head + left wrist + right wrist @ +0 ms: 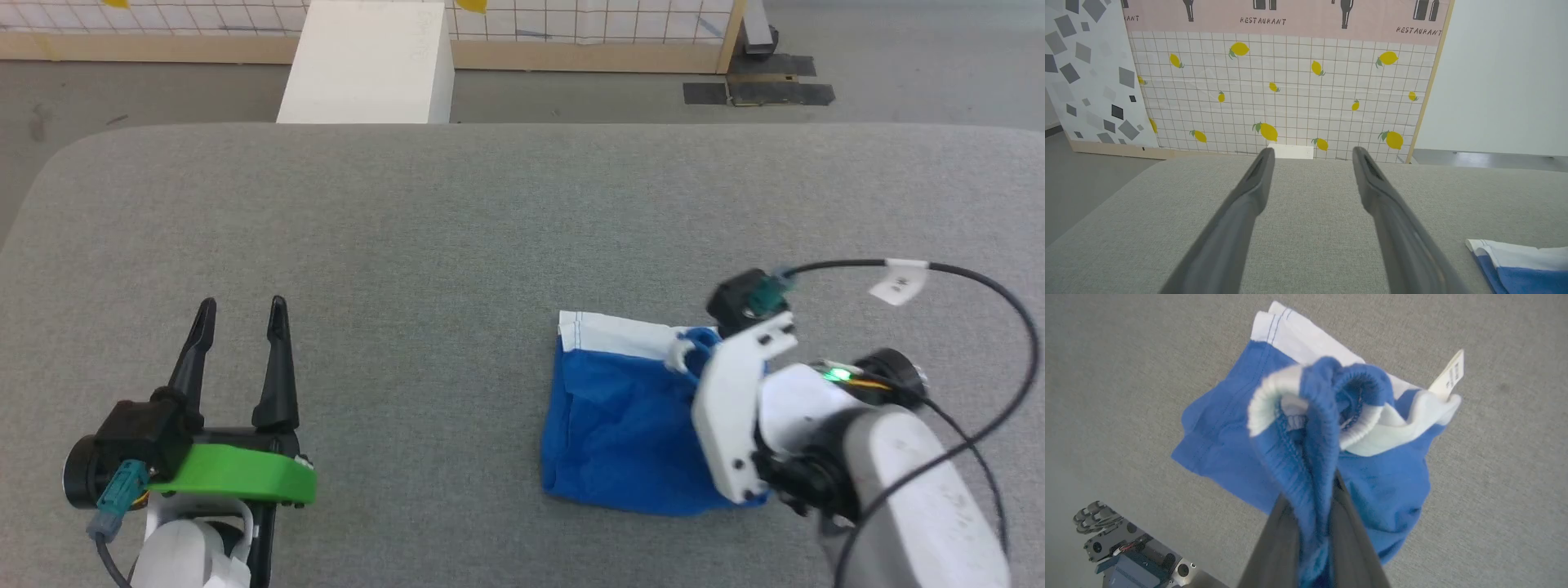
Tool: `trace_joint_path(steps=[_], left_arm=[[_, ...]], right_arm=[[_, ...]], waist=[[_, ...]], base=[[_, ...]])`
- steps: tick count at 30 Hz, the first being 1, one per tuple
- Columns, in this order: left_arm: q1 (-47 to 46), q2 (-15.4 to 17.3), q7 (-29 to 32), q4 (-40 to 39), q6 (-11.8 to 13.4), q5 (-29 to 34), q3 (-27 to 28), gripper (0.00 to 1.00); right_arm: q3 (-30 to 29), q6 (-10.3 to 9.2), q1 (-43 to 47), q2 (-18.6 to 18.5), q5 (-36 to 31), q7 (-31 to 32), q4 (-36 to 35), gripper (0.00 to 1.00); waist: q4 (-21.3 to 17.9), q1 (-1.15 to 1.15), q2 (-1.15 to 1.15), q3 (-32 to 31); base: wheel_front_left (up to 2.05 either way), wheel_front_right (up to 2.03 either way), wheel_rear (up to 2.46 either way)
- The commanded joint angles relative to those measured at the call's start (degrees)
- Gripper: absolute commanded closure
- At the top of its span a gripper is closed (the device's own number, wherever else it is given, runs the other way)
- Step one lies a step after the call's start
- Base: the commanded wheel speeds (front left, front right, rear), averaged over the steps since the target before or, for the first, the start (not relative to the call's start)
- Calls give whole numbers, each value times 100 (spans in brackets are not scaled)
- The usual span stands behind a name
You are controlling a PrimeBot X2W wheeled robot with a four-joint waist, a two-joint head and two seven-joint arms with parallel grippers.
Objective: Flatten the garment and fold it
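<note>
A: Where were the blue shorts [612, 433]?

B: Right under the right pincer [1318, 498], lying in a heap on the gray counter [408, 229].

A: What was that pincer doing?

B: It was squeezed tight on the stretchy waistband [1355, 381], with the cloth bunched up between its fingers. A small white tag [1449, 375] stuck out just beside it.

A: Why hold them there?

B: I think so it could lift the shorts and pull them out flat. They looked too crumpled to fold yet.

A: And the left pincer [242, 304]?

B: It was spread wide with nothing in it, well apart from the shorts. I think it was waiting to grab another corner.

A: What was the counter like?

B: Soft gray cloth with a rounded corner, wide enough to spread the shorts out.

A: And the room?

B: Past the left pincer's tips stood a white box [367, 61] on the gray floor [163, 90], then a board with yellow lemons [1290, 94].
</note>
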Motion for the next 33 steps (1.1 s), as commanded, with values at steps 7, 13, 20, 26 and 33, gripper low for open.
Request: trace_joint_path(steps=[7, 13, 20, 26, 33], left_arm=[[1, -20, -22, 61, -38, 51, -22, 0], [-15, 18, -22, 109, -39, 0, -88, 0], [-44, 38, -22, 144, -40, -31, -146, 0], [43, 56, -22, 143, -40, -28, -117, 0], [145, 91, -22, 71, -40, 28, -24, 0]], right_arm=[[373, -9, -659, 235, -125, -689, 1031, 100], [771, -9, -1003, 249, 155, -978, 1854, 100], [1193, -9, -1225, 250, 376, -1406, 2465, 0], [1553, -9, -1401, 250, 817, -1866, 2326, 0], [1154, -9, -1335, 251, 956, -2405, 1697, 0]], waist=[[193, 0, 0, 106], [348, 0, 0, 165], [453, 0, 0, 181], [338, 0, 0, 80], [44, 0, 0, -80]], base=[[0, 0, 0], [0, 0, 0], [0, 0, 0], [0, 0, 0], [0, 0, 0]])
